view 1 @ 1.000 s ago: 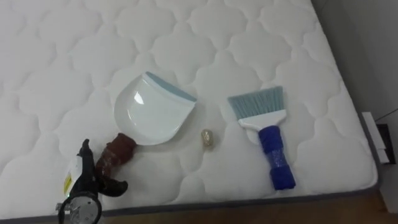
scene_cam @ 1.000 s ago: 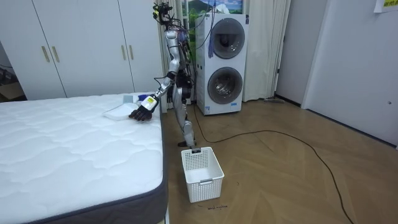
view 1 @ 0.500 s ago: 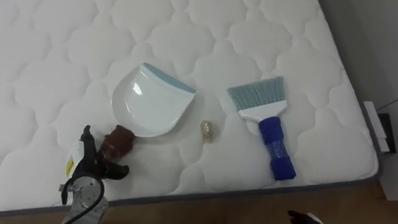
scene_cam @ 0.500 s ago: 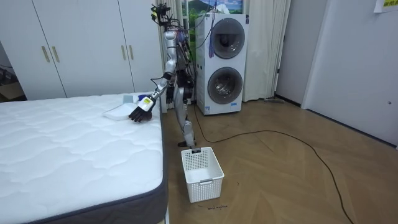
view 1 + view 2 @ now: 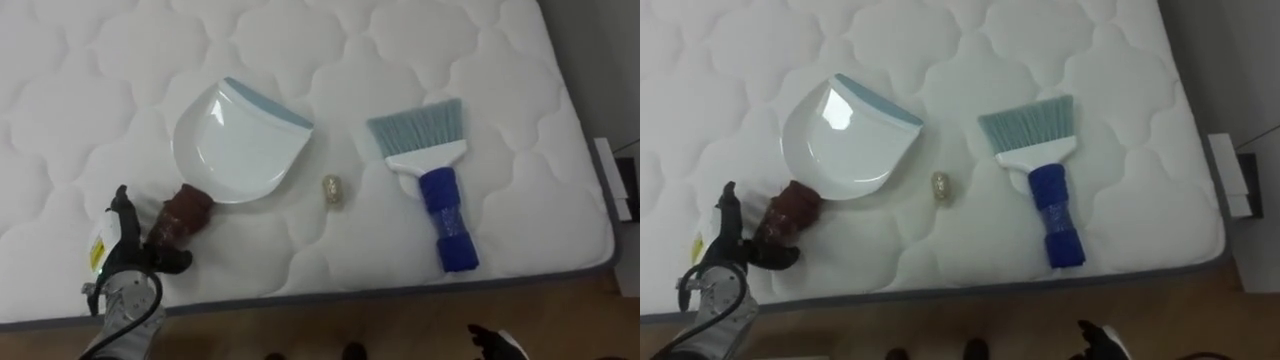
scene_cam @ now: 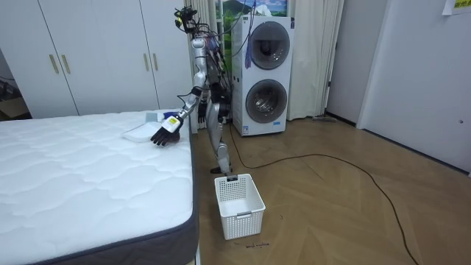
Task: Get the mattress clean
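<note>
white quilted mattress (image 5: 300, 40) of the bed, the robot standing at its edge; a white basket (image 6: 237, 206) on the floor well apart; white dustpan (image 5: 235, 150) lies flat, its brown handle (image 5: 180, 218) toward the robot; blue-handled brush (image 5: 432, 185) lies to its right, apart; left hand (image 5: 135, 255) spread, thumb and fingers either side of the handle's end, not closed on it; small yellowish scrap (image 5: 333, 192) between dustpan and brush; right hand (image 5: 497, 343) at the lower edge, state cannot be told
</note>
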Motion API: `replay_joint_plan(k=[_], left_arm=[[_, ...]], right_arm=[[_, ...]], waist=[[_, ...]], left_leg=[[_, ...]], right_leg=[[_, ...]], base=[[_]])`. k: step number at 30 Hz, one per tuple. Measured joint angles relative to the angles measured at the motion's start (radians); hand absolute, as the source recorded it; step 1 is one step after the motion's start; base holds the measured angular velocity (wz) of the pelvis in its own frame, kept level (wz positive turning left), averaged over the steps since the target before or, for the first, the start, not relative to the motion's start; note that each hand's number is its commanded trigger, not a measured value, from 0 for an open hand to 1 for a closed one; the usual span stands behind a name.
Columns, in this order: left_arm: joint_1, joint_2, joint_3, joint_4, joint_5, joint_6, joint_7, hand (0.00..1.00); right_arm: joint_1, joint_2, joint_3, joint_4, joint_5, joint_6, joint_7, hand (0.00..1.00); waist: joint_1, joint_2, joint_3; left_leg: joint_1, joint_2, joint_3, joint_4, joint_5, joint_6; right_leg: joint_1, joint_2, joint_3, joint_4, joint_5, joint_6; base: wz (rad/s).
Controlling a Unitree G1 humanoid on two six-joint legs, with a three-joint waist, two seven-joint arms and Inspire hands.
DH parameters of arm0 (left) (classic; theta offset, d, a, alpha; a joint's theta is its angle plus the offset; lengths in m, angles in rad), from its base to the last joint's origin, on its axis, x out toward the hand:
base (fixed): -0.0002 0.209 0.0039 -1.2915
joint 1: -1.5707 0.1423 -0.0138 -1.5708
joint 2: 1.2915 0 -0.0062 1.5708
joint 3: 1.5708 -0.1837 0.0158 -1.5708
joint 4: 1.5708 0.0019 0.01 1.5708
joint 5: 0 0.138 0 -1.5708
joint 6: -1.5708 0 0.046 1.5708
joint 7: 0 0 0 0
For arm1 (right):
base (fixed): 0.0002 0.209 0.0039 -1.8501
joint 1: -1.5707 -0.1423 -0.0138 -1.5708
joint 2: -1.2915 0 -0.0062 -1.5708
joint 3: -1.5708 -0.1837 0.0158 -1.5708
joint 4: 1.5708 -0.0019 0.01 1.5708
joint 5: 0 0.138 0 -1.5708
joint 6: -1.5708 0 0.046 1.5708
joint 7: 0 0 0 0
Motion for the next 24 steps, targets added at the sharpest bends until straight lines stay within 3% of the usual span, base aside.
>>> replay_joint_plan(k=[5,13,24], left_arm=[[-0.031,0.000,-0.023,0.033,-0.006,-0.001,0.002,0.00],[-0.064,0.000,-0.062,0.062,-0.008,0.001,-0.003,0.00],[-0.092,0.005,-0.062,0.078,-0.029,0.002,-0.029,0.00]], right_arm=[[-0.004,0.000,0.026,0.000,-0.003,-0.004,-0.001,0.00],[-0.018,-0.002,0.070,0.000,0.002,-0.003,0.003,0.00],[-0.031,-0.003,0.085,-0.001,0.039,0.002,0.002,0.00]], waist=[[-0.012,-0.008,0.0061],[-0.015,-0.007,0.0075],[-0.013,-0.008,0.0120]], left_leg=[[-0.005,0.000,0.003,0.004,0.001,0.001],[-0.049,0.001,0.022,0.026,0.002,0.003],[-0.109,0.001,0.032,0.062,0.003,0.005]], right_leg=[[-0.011,-0.003,0.001,0.011,0.000,0.000],[-0.062,-0.007,0.008,0.034,0.002,-0.004],[-0.128,-0.017,0.007,0.078,0.004,-0.007]], base=[[0.00],[-0.06],[0.00]])
